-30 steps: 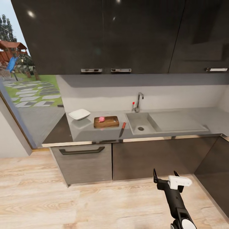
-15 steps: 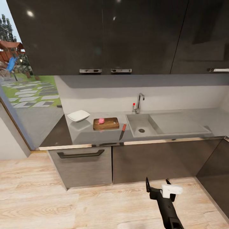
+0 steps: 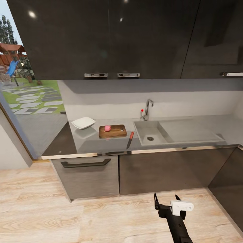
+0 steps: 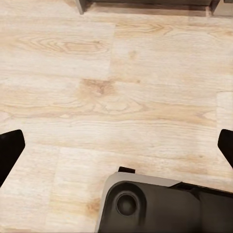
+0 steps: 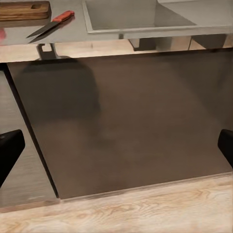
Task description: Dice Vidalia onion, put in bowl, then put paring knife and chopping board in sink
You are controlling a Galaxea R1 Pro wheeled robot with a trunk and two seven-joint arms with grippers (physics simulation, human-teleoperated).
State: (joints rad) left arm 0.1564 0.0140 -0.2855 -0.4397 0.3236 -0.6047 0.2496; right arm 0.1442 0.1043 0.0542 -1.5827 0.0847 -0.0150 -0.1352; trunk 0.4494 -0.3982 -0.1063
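Glossy grey countertop (image 3: 101,143), brown wooden chopping board (image 3: 113,131), matt grey steel sink (image 3: 148,131), pale wood-grain floor (image 3: 50,216).

There are no words, numbers, labels or signs to read in any of these pictures. The cupboards (image 3: 111,37), the board (image 3: 112,131), the bowl (image 3: 83,123) and the knife (image 3: 130,139) are all plain, with no writing on them. The sink (image 3: 148,131) and the tap (image 3: 147,108) have no brand name that can be read.
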